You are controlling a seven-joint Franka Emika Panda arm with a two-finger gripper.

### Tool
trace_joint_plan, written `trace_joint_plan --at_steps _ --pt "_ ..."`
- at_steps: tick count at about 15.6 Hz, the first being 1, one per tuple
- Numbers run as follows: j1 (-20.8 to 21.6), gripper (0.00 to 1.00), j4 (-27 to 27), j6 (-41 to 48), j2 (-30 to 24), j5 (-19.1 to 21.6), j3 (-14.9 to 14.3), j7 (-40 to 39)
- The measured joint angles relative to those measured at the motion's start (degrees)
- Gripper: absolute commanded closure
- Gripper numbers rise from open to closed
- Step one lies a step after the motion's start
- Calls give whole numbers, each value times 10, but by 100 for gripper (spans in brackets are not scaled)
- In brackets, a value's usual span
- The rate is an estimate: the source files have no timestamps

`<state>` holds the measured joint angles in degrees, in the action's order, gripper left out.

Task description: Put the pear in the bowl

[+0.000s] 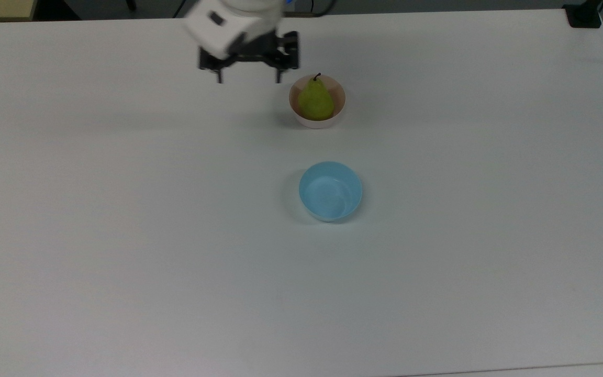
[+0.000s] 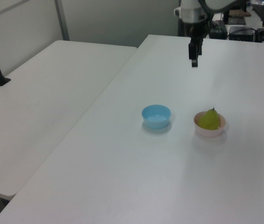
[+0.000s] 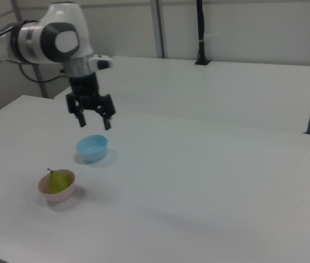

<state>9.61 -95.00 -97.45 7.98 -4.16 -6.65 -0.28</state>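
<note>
The yellow-green pear (image 1: 316, 100) (image 2: 210, 119) (image 3: 59, 180) rests inside the pale pink bowl (image 1: 333, 118) (image 2: 209, 132) (image 3: 58, 195), its dark stem sticking up. My gripper (image 1: 249, 80) (image 2: 194, 62) (image 3: 95, 124) hangs open and empty well above the table, apart from the bowl. In the top view it is to the left of the bowl and slightly further back. In the right view its two black fingers point down with a wide gap between them.
A light blue bowl (image 1: 330, 191) (image 2: 156, 116) (image 3: 92, 148) stands empty on the white table (image 1: 123, 235), nearer the middle. A second white table (image 2: 38, 93) adjoins it. A black post (image 3: 200, 33) stands at the back in the right view.
</note>
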Motion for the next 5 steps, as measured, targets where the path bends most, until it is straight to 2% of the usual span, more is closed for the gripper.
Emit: trace_joint_plan --at_steps 5 --pt "-62 0 13 0 -15 2 9 -2"
